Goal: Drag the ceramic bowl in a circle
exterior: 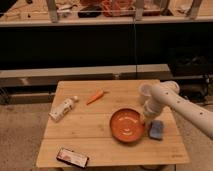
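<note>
The ceramic bowl (126, 125), wide, shallow and orange-red with pale rings inside, sits on the wooden table (90, 135), right of the middle. My gripper (144, 119) is down at the bowl's right rim. It hangs from the white arm (172, 102), which comes in from the right. The contact point at the rim is hidden by the wrist.
A blue sponge (156, 129) lies just right of the bowl, under the arm. A small white cup (145, 90) stands at the back right. A carrot (95, 96) and a white bottle (63, 108) lie on the left half. A pale, dark-edged object (72, 157) is near the front edge.
</note>
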### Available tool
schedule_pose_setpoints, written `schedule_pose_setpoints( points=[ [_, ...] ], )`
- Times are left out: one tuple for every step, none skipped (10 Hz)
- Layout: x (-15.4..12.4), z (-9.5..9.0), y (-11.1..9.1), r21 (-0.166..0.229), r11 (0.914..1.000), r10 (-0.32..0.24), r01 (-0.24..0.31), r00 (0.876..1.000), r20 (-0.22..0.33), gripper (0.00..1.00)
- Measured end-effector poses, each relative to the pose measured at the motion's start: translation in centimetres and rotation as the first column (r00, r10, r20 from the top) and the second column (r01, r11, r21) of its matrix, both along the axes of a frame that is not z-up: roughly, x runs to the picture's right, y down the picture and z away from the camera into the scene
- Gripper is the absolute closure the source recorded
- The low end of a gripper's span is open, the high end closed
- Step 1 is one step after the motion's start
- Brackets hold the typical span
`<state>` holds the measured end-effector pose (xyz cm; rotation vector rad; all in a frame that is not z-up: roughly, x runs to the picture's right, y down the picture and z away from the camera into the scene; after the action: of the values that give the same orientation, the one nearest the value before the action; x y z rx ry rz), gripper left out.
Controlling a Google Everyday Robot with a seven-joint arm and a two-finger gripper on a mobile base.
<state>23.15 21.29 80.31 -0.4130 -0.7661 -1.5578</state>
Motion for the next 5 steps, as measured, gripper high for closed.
schedule_pose_setpoints(
  points=[
    [0.0,-1.3,1.5,0.000,0.9999,-0.011,0.011,1.000,0.002,1.00],
    [-0.3,-2.7,3.1,0.003,0.9997,-0.026,0.026,1.000,0.008,1.00],
    [-0.6,-3.9,4.6,0.003,0.9990,-0.044,0.044,0.999,0.015,1.00],
    [-1.6,-5.0,5.9,0.008,0.9974,-0.072,0.072,0.997,0.030,1.00],
    [-2.6,-5.5,6.4,0.013,0.9956,-0.093,0.093,0.995,0.042,1.00]
  ],
)
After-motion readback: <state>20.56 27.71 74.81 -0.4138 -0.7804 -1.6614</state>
